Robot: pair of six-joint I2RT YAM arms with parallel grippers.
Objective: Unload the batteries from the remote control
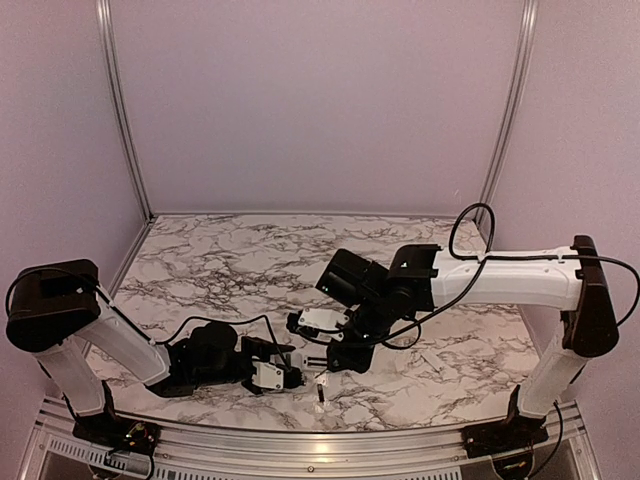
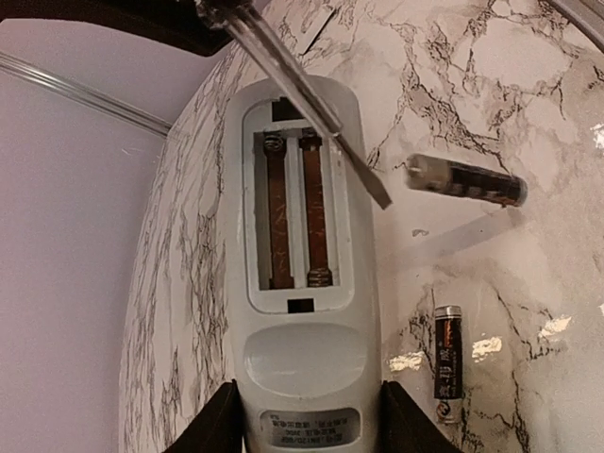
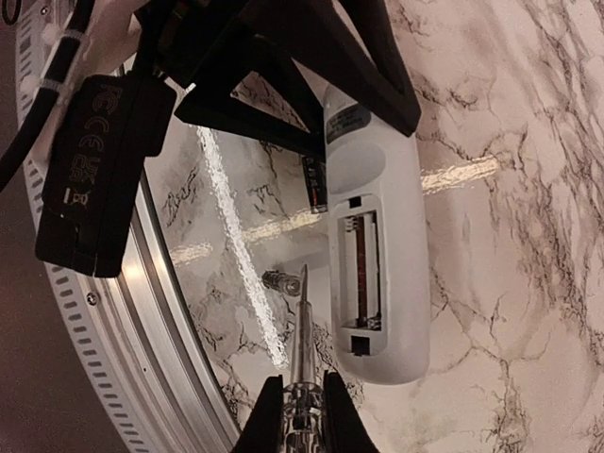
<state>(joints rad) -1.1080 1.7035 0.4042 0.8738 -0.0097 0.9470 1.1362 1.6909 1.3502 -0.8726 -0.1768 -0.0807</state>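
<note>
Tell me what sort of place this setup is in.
Probably a lab robot test cell, not a home: marble-patterned tabletop boxed in by plain lilac wall panels on aluminium frame posts.

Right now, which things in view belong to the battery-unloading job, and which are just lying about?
Job: remote control, compartment empty, in left pincer; two batteries, both out of it; grey tool in right pincer.
Just there: marble table; black cables; metal frame.

You can count one remote control [image 2: 300, 373], two batteries [image 2: 447, 363] [image 2: 467, 179] out of it and just beside it, and one thin metal stick [image 2: 311, 104] angled over it.
</note>
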